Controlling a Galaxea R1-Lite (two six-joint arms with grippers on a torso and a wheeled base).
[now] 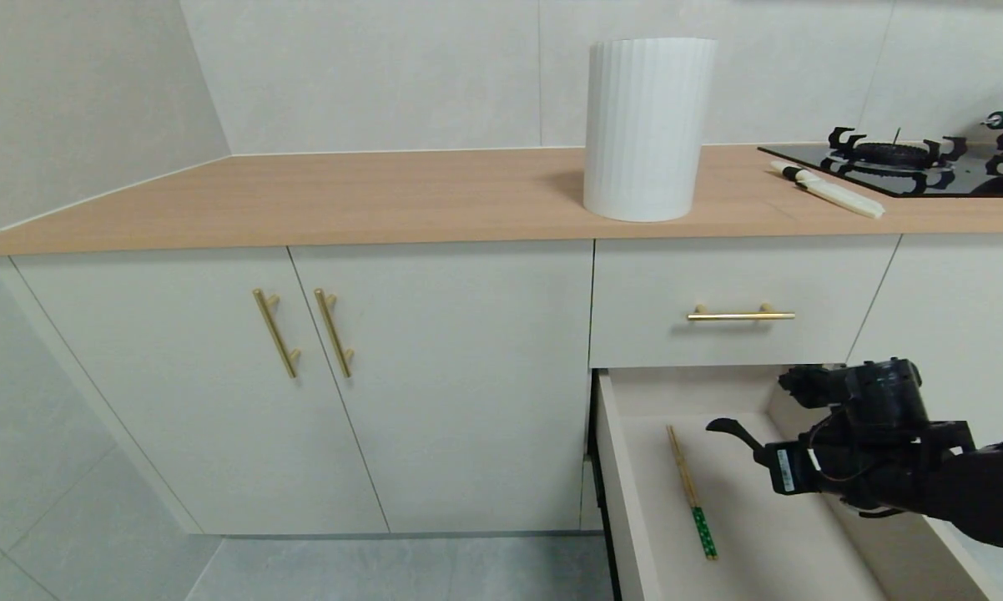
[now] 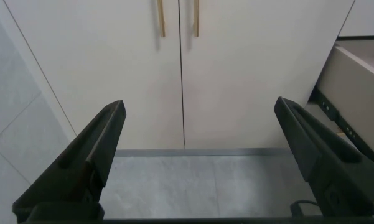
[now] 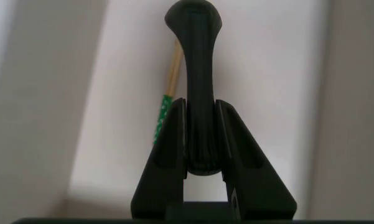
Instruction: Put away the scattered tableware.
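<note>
Right hand (image 3: 200, 124) clamped on smooth black utensil (image 3: 193, 25) above pale drawer (image 1: 622, 484) with green-tipped chopsticks (image 1: 689, 488); left hand (image 2: 199, 107) agape.

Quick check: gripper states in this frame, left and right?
Left gripper: open, holding nothing.
Right gripper: shut on a black utensil, over the open drawer.

A tall white ribbed cylinder (image 1: 647, 129) stands upright on the wooden bench (image 1: 385, 196), well apart from the black gas hob (image 1: 910, 171) at its right end. Below, two pale cabinet doors (image 1: 218, 401) carry gold bar handles (image 1: 276, 332) side by side, next to a closed drawer (image 1: 677, 292) with a gold handle (image 1: 741, 315). Grey tiles cover the floor (image 1: 385, 568).
</note>
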